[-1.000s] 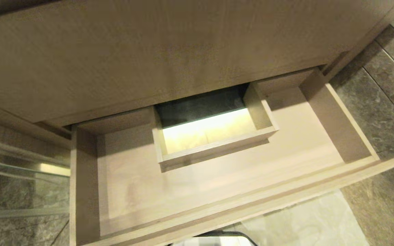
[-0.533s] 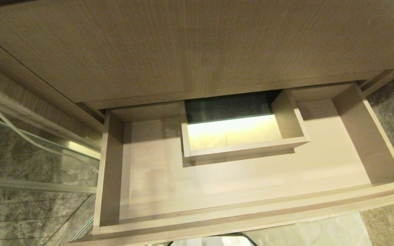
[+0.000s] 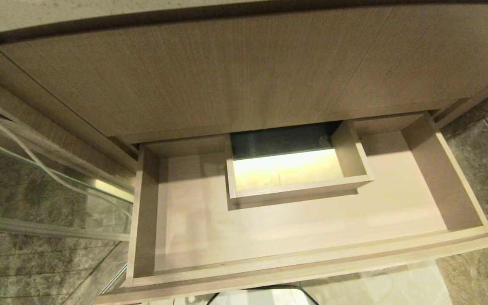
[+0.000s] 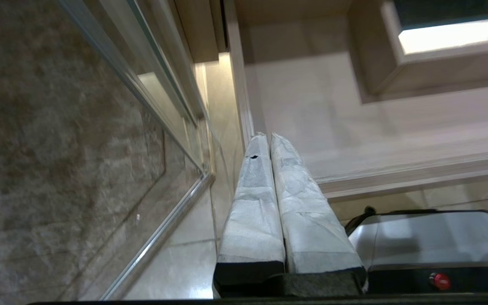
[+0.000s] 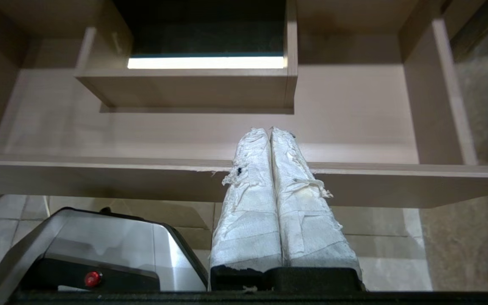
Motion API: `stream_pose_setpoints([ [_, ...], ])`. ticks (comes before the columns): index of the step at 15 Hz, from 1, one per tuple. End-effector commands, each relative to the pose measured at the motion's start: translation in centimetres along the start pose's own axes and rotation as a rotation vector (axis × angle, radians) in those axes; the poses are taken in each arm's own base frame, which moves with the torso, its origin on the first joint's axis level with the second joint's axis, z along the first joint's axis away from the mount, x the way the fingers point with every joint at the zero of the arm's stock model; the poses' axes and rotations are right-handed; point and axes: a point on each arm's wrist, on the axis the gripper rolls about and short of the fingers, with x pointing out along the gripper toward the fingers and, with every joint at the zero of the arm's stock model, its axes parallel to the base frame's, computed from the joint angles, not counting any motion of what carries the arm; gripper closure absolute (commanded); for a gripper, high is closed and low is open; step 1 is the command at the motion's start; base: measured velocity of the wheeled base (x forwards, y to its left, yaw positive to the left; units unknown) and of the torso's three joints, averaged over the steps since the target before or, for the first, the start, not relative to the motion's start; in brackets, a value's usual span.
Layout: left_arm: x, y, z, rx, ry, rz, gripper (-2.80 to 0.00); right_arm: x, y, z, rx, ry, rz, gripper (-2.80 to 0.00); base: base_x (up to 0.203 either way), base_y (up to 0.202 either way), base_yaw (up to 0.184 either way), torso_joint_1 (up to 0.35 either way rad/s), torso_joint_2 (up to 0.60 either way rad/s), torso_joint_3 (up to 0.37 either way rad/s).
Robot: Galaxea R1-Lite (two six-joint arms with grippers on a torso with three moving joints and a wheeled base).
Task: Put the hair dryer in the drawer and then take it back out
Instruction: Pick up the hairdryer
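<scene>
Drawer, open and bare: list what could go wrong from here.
1. The drawer stands pulled far out over the robot's base, so driving forward could knock its front.
2. The boxed cutout juts into the floor at the back; a hair dryer set deep might catch on it.
3. No hair dryer shows in any view, and the left gripper and right gripper are both shut and empty, so a search comes first.

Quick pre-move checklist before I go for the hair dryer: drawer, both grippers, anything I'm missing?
1. Drawer pulled open: ok.
2. Drawer floor free for the dryer: ok, nothing lies in it.
3. Left gripper shut, holding nothing: ok.
4. Right gripper shut, holding nothing: ok, though it must open to grasp.
5. Hair dryer located: not ok, it shows in no view.
6. Boxed cutout at the drawer's back to avoid: ok, visible.
</scene>
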Motion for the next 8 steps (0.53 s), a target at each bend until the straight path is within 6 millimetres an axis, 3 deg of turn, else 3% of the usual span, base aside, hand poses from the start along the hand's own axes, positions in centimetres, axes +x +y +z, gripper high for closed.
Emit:
stream_pose_setpoints([
  [1,0.01,0.0,-0.03,0.0,0.001,0.0,0.0,-0.09,0.08,-1.18,-0.003,0.001,0.001,0.0,0.0,0.0,0.0,0.093,-0.48,-0.2],
  [8,0.01,0.0,-0.04,0.0,0.001,-0.001,0.0,-0.09,0.08,-1.15,-0.006,-0.003,0.004,0.0,0.0,0.0,0.0,0.326,-0.5,-0.232],
])
